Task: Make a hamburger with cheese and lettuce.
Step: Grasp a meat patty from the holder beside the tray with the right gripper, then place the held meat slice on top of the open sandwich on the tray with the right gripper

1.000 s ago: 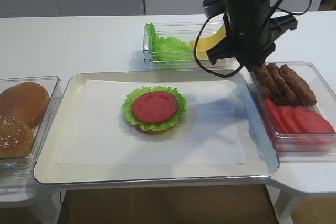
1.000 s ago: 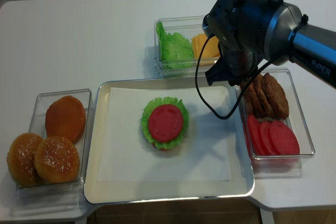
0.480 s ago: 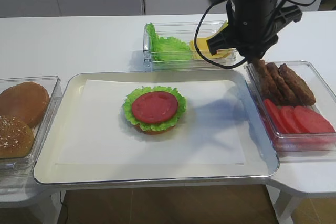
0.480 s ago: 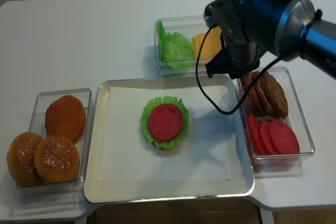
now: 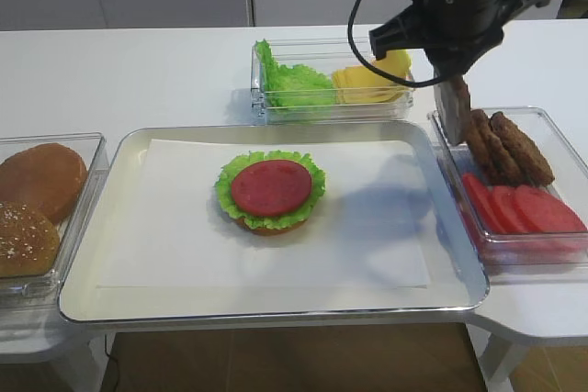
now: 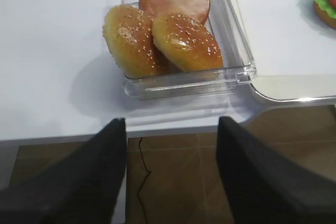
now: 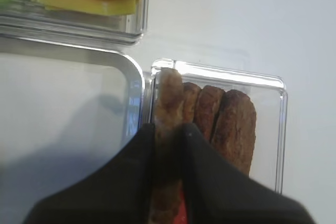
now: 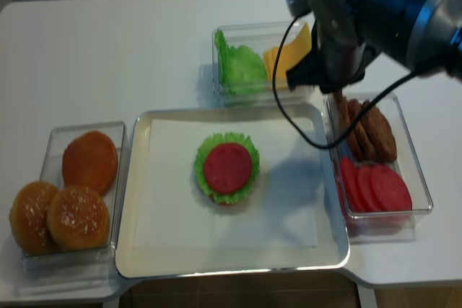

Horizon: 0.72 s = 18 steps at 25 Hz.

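The hamburger (image 5: 271, 192) stands on the paper-lined tray (image 5: 87, 227): bun base, frilly lettuce and a red tomato slice on top. Pale-yellow cheese (image 5: 372, 85) lies beside loose lettuce (image 5: 289, 84) in the clear back box. My right gripper (image 5: 450, 85) is shut on a brown patty (image 5: 453, 112) that hangs edge-down over the left end of the patty box. In the right wrist view the black jaws pinch that patty (image 7: 168, 98). My left gripper (image 6: 170, 137) stands open and empty past the table's front edge, below the bun box; it is hidden in both high views.
A clear box at the right holds more patties (image 5: 510, 146) and tomato slices (image 5: 519, 210). At the left a box holds bun halves (image 5: 37, 179), seen close in the left wrist view as sesame buns (image 6: 163, 40). The black cable of the right arm (image 8: 289, 117) loops over the tray's back right corner.
The right gripper has risen, lifting a patty out of the stack in the box. The hamburger and the left gripper's side are unchanged.
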Motion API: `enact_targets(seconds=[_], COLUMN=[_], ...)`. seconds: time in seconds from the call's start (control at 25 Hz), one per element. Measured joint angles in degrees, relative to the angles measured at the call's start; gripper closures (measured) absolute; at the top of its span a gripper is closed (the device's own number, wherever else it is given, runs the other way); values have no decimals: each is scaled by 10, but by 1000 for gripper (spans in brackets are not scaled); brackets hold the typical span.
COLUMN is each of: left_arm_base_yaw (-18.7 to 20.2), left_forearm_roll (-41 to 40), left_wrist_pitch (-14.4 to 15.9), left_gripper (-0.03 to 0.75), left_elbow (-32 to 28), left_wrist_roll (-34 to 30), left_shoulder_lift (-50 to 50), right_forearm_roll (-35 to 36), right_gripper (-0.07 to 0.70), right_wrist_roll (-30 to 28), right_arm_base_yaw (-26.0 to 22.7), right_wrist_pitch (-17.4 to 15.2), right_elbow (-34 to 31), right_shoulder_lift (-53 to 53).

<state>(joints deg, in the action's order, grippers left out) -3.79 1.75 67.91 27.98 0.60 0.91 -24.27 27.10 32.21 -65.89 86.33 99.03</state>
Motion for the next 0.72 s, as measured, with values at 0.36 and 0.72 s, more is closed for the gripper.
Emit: enact_targets(seconds=[0.36,0.72], left_arm_base_yaw=[0,0], left_forearm_roll=[0,0], left_wrist_pitch=[0,0], left_gripper=[312,312], left_elbow=[0,0], left_wrist_roll=[0,0], left_shoulder_lift=[0,0], right_forearm_roll=[21,60], right_gripper=[503,503], right_wrist_roll=[-17,-50], right_arm_base_yaw=[0,8], right_wrist_pitch=[-4,-16], right_elbow=[0,15], right_shoulder_lift=[-52,-61])
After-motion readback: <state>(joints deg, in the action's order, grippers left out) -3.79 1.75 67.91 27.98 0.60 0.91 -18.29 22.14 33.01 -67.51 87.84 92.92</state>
